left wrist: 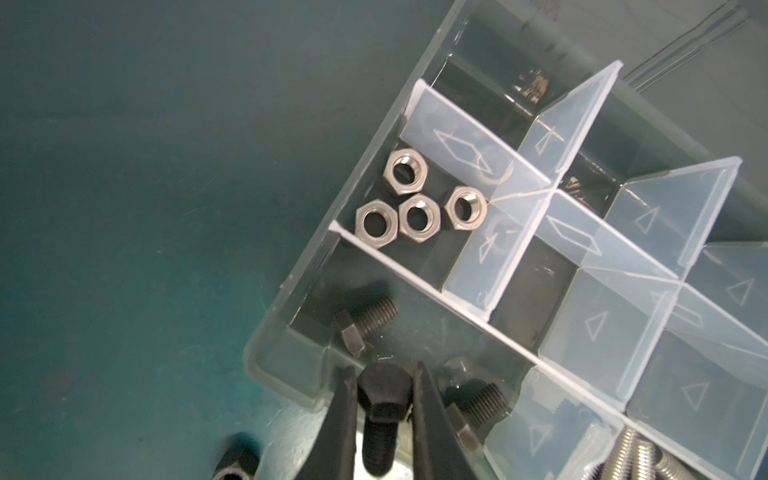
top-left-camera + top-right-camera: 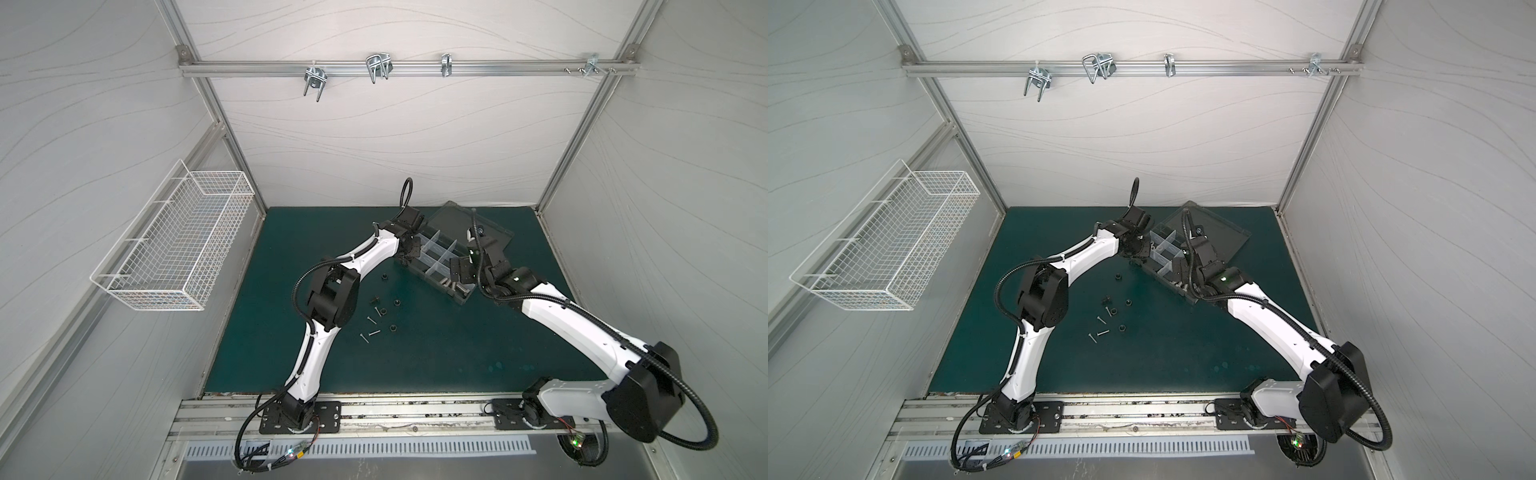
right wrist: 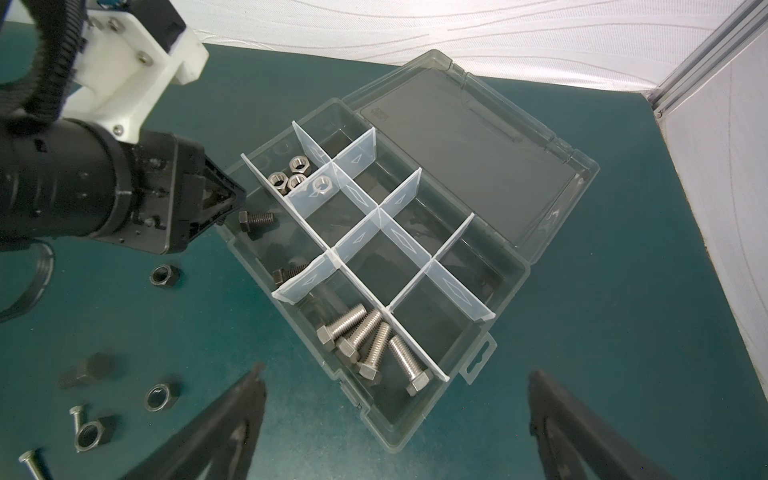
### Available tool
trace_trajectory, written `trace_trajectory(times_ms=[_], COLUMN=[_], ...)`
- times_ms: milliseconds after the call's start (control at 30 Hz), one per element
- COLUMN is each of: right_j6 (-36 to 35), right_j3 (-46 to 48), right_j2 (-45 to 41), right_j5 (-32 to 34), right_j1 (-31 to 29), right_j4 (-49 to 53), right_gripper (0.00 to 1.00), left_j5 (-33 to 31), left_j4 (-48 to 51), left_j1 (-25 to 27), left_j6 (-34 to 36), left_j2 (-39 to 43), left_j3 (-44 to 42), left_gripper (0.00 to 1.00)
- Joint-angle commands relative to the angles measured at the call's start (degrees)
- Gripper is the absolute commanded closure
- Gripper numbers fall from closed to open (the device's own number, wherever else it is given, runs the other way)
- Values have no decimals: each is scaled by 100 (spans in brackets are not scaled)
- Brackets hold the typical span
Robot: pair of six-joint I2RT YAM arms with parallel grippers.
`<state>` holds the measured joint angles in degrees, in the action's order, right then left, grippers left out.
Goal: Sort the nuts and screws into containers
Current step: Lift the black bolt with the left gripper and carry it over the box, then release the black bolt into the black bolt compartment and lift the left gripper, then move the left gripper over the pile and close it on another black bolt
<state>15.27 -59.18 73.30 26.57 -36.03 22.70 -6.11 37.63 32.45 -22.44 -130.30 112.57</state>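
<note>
Right, left fingers (image 1: 340,419) clamped across the hex head of a short black bolt (image 1: 382,399). It hangs over the left rim of the organizer box (image 3: 386,428), at the compartment already holding two black bolts (image 3: 255,219). Probably held there so it drops in with its own kind. Silver nuts (image 1: 415,199) fill the next compartment farther back and silver bolts (image 3: 370,349) the near right end, so one type per cell. Right fingers (image 3: 220,432) spread wide, empty, hovering at the box's near right end, likely kept clear of the drop. Black nuts (image 3: 165,276) and thin screws (image 3: 76,417) lie loose on the desk (image 2: 415,365), near left of the box; sorting looks partway.
</note>
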Motion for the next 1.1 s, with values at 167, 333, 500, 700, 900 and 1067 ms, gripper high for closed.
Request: trace_trajectory(times_ms=[167,333,500,700,900,1067], right_j6=[93,99,128,143,206,256], right_j3=[29,29,51,99,160,209], right_j2=[-153,-149,-158,-193,-227,-255], right_j5=[72,55,51,55,28,16], right_j1=[20,20,19,25,23,18], right_j4=[-64,-68,-48,-38,-29,-20], right_gripper=[1,1,1,1,1,1], left_j5=[137,26,-207,-349,-545,-686], left_j4=[24,-16,-91,-234,-385,-419], left_j1=[49,57,55,52,52,54], left_j6=[121,125,-18,-191,-200,-337], left_j2=[-172,96,602,1416,2265,2819], left_j3=[393,194,-365,-1473,-2692,-3600], left_gripper=[53,43,29,22,11,11])
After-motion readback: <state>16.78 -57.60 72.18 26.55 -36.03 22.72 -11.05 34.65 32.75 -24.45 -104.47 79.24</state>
